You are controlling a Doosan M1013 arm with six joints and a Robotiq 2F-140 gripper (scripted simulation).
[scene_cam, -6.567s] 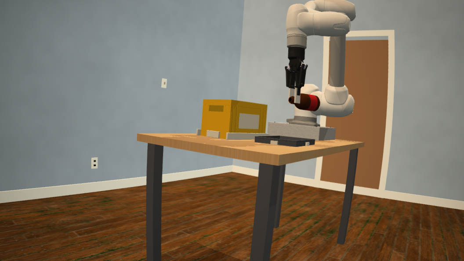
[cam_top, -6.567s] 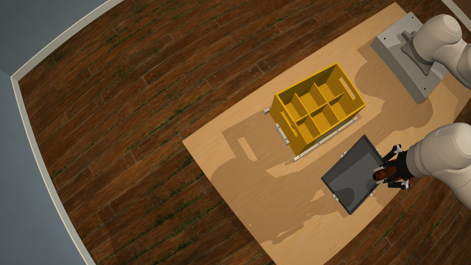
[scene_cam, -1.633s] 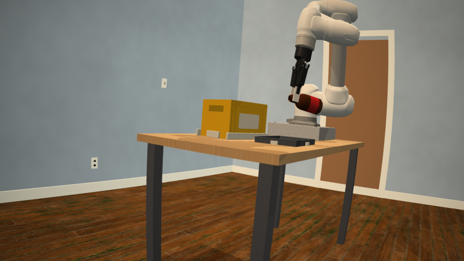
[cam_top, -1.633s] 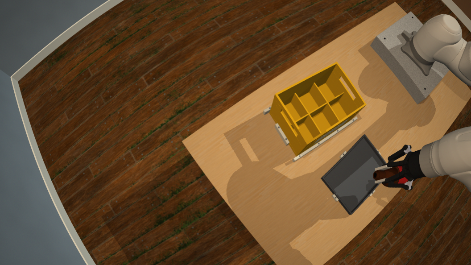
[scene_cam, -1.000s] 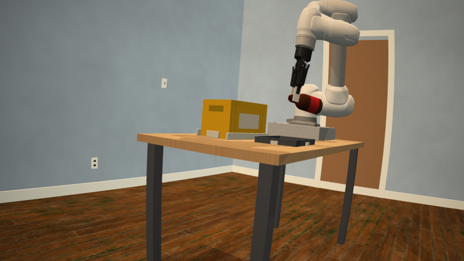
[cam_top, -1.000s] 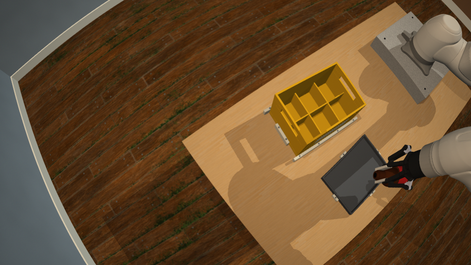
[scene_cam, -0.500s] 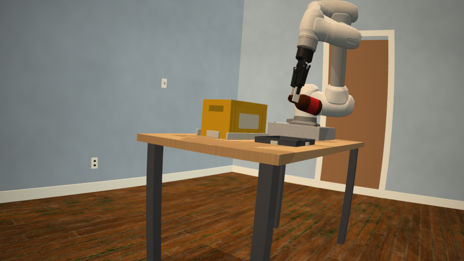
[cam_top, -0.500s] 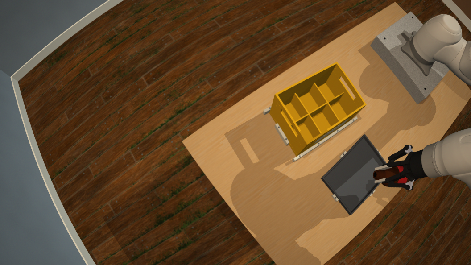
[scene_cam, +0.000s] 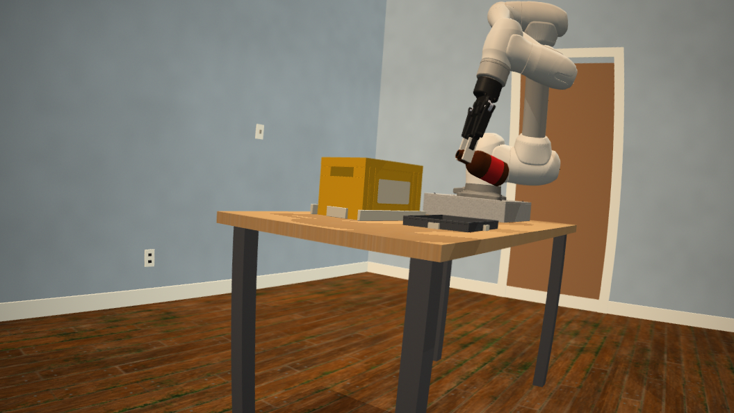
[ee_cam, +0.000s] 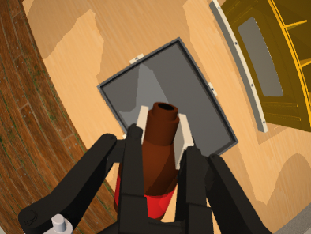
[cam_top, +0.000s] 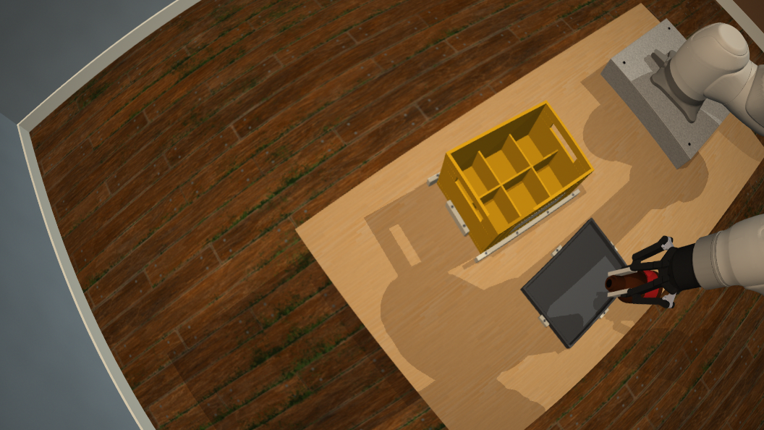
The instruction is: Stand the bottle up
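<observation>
Brown, red-labelled bottle hangs tilted above dark tray.

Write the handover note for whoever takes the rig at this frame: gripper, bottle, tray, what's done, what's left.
Gripper: shut on the bottle, fingers clamped on its neck.
Bottle: brown with a red label, lifted well above the table, tilted rather than upright, near the tray's edge on the arm's side.
Tray: dark, flat on the table beside the yellow crate, nothing in it.
Done: bottle picked up.
Left: turn it base down, lower it onto the tray, release, check it stands.
</observation>
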